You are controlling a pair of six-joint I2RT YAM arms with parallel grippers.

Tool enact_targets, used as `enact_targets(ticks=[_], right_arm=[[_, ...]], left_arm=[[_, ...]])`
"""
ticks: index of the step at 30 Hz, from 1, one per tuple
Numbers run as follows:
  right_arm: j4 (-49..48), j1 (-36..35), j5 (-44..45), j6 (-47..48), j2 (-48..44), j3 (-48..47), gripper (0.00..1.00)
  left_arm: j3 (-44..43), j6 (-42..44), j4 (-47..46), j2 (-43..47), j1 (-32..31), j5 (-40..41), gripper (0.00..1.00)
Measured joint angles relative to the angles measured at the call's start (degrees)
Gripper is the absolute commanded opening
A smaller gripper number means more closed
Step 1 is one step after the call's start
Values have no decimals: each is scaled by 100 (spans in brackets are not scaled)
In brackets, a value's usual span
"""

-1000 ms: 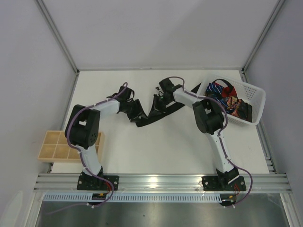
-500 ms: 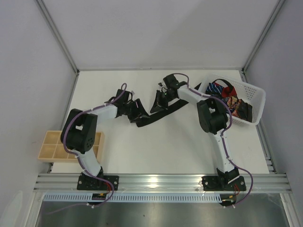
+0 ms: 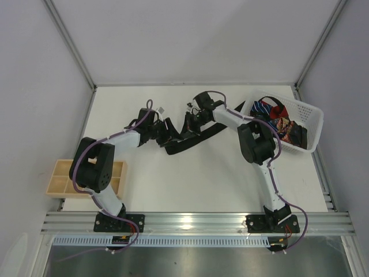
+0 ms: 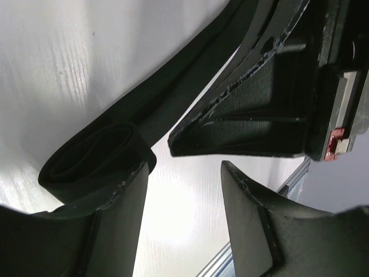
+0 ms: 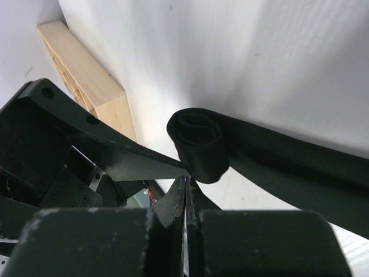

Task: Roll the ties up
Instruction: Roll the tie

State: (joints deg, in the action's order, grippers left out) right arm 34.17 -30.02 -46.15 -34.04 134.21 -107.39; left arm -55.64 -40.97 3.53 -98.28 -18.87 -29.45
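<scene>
A plain black tie (image 3: 202, 136) lies slanted across the middle of the table, and its left end is wound into a small roll (image 4: 92, 157) (image 5: 199, 141). My left gripper (image 3: 171, 131) (image 4: 183, 173) stands open beside that roll, its left finger (image 4: 118, 219) against the roll's outer side, with only bare table between the fingers. My right gripper (image 3: 189, 124) (image 5: 185, 183) is shut, its tips just short of the roll, with nothing seen between them. Other ties (image 3: 279, 122), striped, red and patterned, lie heaped in the basket.
A white lattice basket (image 3: 312, 117) sits at the table's right edge. A wooden compartment tray (image 3: 60, 179) (image 5: 86, 75) hangs over the left edge. The two grippers are close together over the tie. An aluminium rail (image 3: 196, 219) runs along the near edge.
My left arm has risen a little and its jaws have widened. The right gripper has shifted slightly left and stays shut.
</scene>
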Motion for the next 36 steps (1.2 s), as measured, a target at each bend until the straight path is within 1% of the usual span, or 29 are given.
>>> enact_targets(ticks=[4,10,14,16,21,28,31,36], right_arm=[[-22,-170,-79,-22,2,-4,1],[-85,-308,-168,-101,26,-22,0],[-72,-337,-151,-107,61,-42,0],[-57,-339,-127,-101,92,-52,0],[4,-313,-76,-39,201,-76,0],[295,-269,177,225,341,-164,0],[380,-247,245,339,402,-214,0],[503,-219,302,472,479,-278,0]], left_arm=[[153,0,7,155,72,-101,58],[251,9,142,765,278,-146,58],[251,48,356,1126,612,-179,61],[260,48,463,1220,756,-186,60],[444,22,791,1202,942,-240,60],[538,37,1043,907,949,-387,63],[507,289,1165,883,949,-400,66],[175,1038,1357,879,944,-424,69]])
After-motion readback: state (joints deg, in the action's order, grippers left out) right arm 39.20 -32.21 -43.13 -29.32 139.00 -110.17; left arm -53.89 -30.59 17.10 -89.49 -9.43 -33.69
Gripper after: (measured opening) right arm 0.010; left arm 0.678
